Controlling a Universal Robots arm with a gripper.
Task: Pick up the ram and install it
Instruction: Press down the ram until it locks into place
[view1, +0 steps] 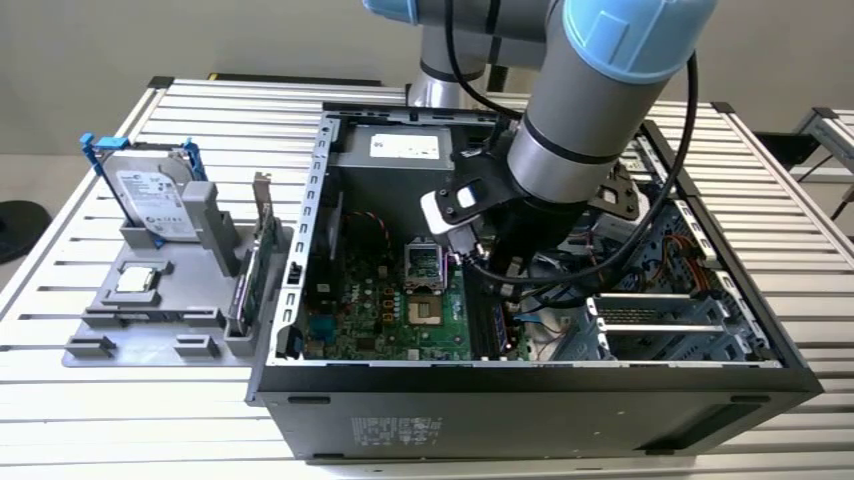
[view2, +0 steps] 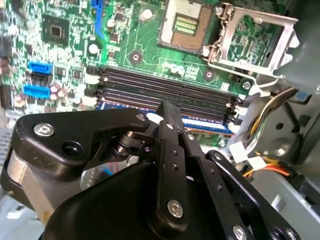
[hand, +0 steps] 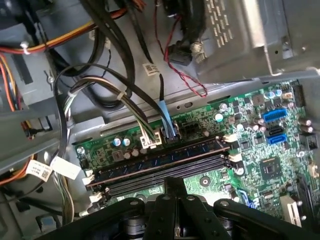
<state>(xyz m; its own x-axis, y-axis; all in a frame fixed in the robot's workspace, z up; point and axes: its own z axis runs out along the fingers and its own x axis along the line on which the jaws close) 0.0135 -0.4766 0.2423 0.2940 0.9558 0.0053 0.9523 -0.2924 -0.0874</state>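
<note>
The ram (hand: 165, 156) is a long blue-green stick standing on edge in the memory slot farthest from the processor socket (view2: 182, 25). In the second wrist view the ram (view2: 210, 122) shows as a blue strip along the dark slots. My gripper (view2: 166, 106) is shut, its black fingertips pressed together right over the middle of the stick. I cannot tell whether they touch it. In the first wrist view the gripper (hand: 175, 181) pokes up just before the slots. In the exterior view the gripper (view1: 483, 268) reaches down inside the open computer case (view1: 307, 300).
Bundles of cables (hand: 125, 100) hang close behind the slots. Blue connectors (hand: 274, 116) sit on the board's far end. Outside the case, at the exterior view's left, a grey holder (view1: 147, 320) carries a hard drive (view1: 150, 200) and an upright green card (view1: 262, 250).
</note>
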